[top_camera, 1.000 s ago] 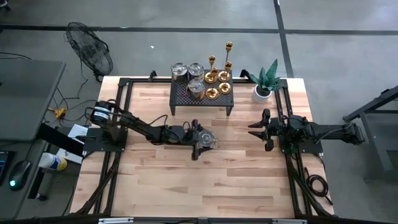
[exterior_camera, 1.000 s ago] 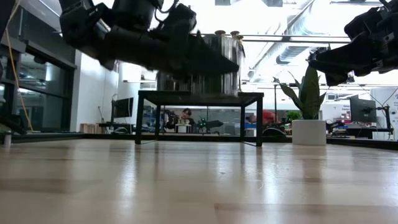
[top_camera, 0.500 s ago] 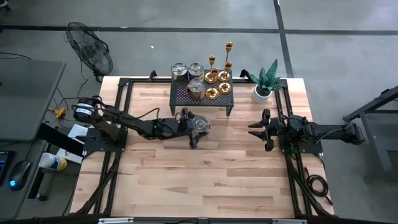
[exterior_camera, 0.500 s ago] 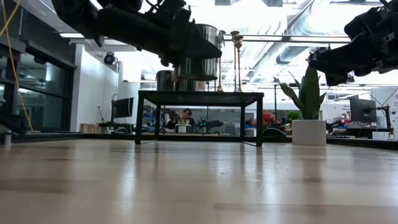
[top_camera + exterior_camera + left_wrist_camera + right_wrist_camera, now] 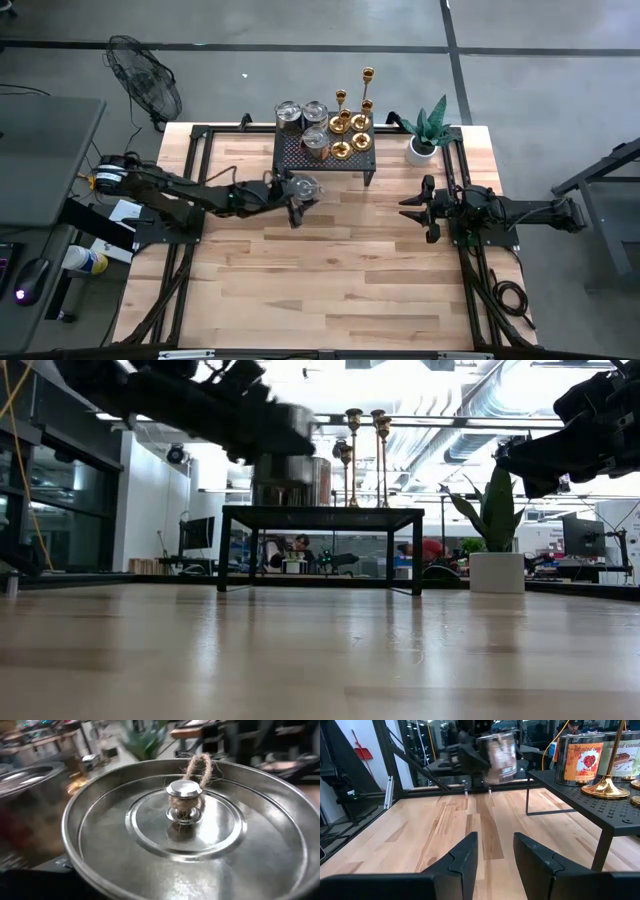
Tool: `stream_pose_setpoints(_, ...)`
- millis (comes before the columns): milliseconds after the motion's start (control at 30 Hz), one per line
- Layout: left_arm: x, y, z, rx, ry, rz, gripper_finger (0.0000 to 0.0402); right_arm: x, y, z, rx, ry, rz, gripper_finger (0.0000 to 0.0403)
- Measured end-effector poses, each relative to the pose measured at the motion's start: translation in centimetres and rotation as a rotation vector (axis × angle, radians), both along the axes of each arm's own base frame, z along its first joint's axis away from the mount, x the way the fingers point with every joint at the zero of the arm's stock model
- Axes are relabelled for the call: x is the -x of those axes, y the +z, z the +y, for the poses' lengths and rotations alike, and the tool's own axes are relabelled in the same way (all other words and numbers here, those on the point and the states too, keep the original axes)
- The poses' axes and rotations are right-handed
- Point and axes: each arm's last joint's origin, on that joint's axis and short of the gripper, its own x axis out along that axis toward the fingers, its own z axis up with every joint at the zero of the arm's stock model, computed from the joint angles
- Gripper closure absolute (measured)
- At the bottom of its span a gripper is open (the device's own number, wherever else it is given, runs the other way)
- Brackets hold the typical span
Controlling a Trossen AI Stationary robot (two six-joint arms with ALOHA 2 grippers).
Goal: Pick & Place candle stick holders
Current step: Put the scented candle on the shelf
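Several gold candle stick holders [image 5: 350, 122] stand by their round bases on the right half of a black mesh stand [image 5: 290, 156] at the table's far side; they also show in the low view [image 5: 352, 452] and the right wrist view [image 5: 606, 786]. My left gripper [image 5: 300, 192] is shut on a round metal tin [image 5: 304, 185] with a knobbed lid [image 5: 184, 790], just in front of the stand's near left corner. My right gripper [image 5: 418, 208] waits open at the table's right. My left gripper holds the tin by its round side wall [image 5: 492, 762], one finger on either side. The fingers come about level from the table's left. In the left wrist view the tin's rim hides them. The tin is upright and lifted clear of the table.
Three more tins [image 5: 303, 122] stand on the left half of the stand. A potted plant [image 5: 425, 135] sits at the far right, beside the stand. The bare wooden tabletop [image 5: 330, 280] spreads toward the near edge.
My left gripper has risen and gone toward the table's far edge and left, up to the stand's near left corner, carrying the tin. It has tipped from slanting down to about level. The tin has stayed in the hold.
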Motion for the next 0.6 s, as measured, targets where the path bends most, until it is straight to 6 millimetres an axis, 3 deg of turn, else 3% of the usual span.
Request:
stream_pose_setpoints(267,3.4,1.1,2.3,-0.026,0.065,0.024,0.0049,0.0,0.0,0.0,0.000,0.000,0.000,0.0285)
stream_pose_setpoints(600,5.4,1.7,6.0,-0.017,0.066,0.030,0.0049,0.0,0.0,0.0,0.000,0.000,0.000,0.0285)
